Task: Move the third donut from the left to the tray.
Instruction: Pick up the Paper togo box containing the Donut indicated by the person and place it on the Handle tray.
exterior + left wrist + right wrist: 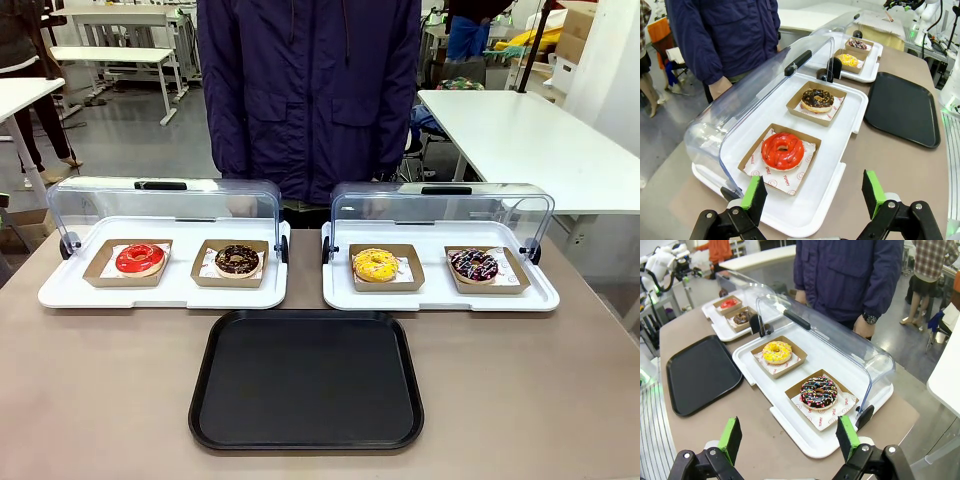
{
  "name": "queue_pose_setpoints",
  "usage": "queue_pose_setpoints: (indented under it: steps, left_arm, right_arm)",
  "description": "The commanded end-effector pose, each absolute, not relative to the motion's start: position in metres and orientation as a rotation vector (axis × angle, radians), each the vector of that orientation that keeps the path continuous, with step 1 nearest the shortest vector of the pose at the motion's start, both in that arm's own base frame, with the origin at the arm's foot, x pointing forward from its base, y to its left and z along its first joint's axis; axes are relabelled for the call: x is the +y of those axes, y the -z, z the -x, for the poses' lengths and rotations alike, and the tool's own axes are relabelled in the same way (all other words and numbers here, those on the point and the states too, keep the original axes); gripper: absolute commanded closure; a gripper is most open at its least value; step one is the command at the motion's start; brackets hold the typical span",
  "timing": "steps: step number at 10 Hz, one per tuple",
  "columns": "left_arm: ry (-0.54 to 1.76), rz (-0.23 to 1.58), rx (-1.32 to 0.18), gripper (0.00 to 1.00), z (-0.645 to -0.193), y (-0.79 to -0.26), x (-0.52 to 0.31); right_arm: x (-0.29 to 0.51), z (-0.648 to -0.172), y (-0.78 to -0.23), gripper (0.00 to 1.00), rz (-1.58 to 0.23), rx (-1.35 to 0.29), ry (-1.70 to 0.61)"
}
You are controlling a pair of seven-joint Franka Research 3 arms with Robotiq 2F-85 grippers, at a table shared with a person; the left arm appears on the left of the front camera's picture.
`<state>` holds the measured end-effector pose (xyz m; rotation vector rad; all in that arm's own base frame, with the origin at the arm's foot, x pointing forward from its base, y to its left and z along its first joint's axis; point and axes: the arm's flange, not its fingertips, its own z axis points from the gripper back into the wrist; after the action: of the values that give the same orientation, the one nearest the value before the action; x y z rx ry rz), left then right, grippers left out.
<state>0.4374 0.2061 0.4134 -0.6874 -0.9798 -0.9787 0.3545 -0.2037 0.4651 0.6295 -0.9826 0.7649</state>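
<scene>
**Risks ahead of the transfer.** The ring donut with bright yellow icing and coloured sprinkles (375, 264) sits on a brown cardboard square in the left place of the right white plastic tray (440, 303). That tray's clear domed lid (440, 212) stands swung back toward the person. Just beside the yellow donut, on its own card, lies a chocolate donut with multicoloured sprinkles (473, 264). The left white plastic tray (160, 297) — lid likewise raised — holds a red-iced donut (139, 259) and a chocolate donut with pale flecks (237, 260). The large flat black rectangular tray (305, 380) lies on the robot's side of the two white trays and holds nothing. The left gripper (815, 192) and the right gripper (789, 435) both hang with jaws spread wide and empty. Likely faults: a pinch on the soft ring would mar the icing; a grip on the card alone could tip the donut off; a broad approach may nudge the neighbouring card or strike the white tray's raised rim — and a miscount from the left would take the wrong donut.
</scene>
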Motion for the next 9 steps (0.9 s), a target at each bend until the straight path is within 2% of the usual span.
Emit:
queue_pose_setpoints:
  steps: [1, 9]
  left_arm:
    - [0.980, 0.688, -0.964, 0.00, -0.4374, -0.4158, 0.2066]
    - [0.980, 0.688, -0.964, 0.00, -0.4374, -0.4158, 0.2066]
  right_arm:
    - [-0.2022, -0.3556, -0.4661, 0.00, -0.634, -0.993, -0.763]
    - [-0.2022, -0.3556, -0.4661, 0.00, -0.634, -0.993, -0.763]
